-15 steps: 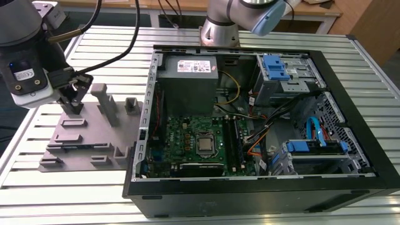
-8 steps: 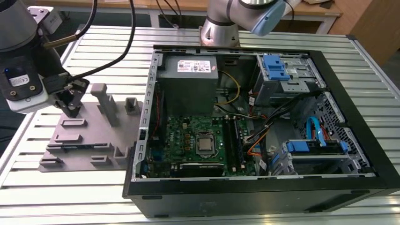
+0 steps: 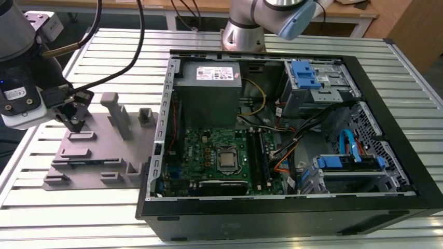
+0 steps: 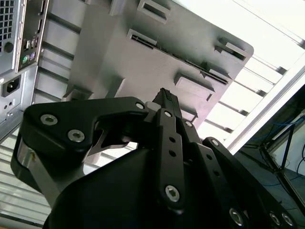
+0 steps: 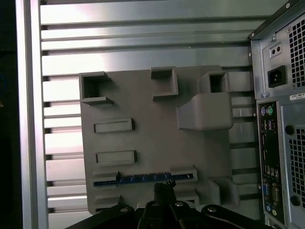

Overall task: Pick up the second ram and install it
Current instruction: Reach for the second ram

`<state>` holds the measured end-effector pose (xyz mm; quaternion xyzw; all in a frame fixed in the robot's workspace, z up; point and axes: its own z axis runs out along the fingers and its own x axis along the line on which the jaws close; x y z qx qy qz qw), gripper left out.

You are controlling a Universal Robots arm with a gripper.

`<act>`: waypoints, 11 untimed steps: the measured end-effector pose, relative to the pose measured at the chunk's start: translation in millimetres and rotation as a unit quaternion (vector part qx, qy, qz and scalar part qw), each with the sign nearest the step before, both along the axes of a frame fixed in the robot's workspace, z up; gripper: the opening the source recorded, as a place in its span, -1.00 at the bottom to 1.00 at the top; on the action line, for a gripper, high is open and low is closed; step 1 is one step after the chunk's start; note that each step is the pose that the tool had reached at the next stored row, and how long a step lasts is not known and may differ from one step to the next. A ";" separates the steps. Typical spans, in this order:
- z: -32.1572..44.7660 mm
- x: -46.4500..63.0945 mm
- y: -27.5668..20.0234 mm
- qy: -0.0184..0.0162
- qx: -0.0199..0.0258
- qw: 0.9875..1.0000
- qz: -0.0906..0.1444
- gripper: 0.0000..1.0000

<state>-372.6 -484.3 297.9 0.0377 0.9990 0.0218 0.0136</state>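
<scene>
We are looking at the white label (image 3: 217,73) on the power supply (image 3: 207,88) inside the open computer case (image 3: 277,212) in the exterior view; it is carrying print and a red mark, but the writing is too small for us to read. In the first wrist view we are seeing the back of the case with its power socket (image 5: 276,76), its column of ports (image 5: 271,157) and a pale sticker (image 5: 298,97) whose text is likewise illegible.

That first wrist view is giving us what the exterior view is not making clear: the second ram (image 5: 143,180) is lying on edge in a long slot of the grey fixture plate (image 5: 143,105), its blue board showing. The gripper (image 5: 164,187) is hovering well above the plate with its fingers pressed together on nothing.

In the second wrist view we are seeing the gripper (image 4: 164,96) from behind, its tip pointing at the plate (image 4: 119,62). In the exterior view the gripper (image 3: 74,123) is hanging over the plate (image 3: 97,150) on the slatted table (image 3: 124,52), at the exterior view's left of the case.
</scene>
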 end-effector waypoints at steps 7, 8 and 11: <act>-6.2 -4.1 -0.5 0.000 0.000 1.000 0.000 -0.85; -7.1 -4.8 -0.6 0.000 0.000 1.000 0.000 -0.85; -9.7 -6.6 -0.8 0.000 0.000 1.000 0.000 -0.85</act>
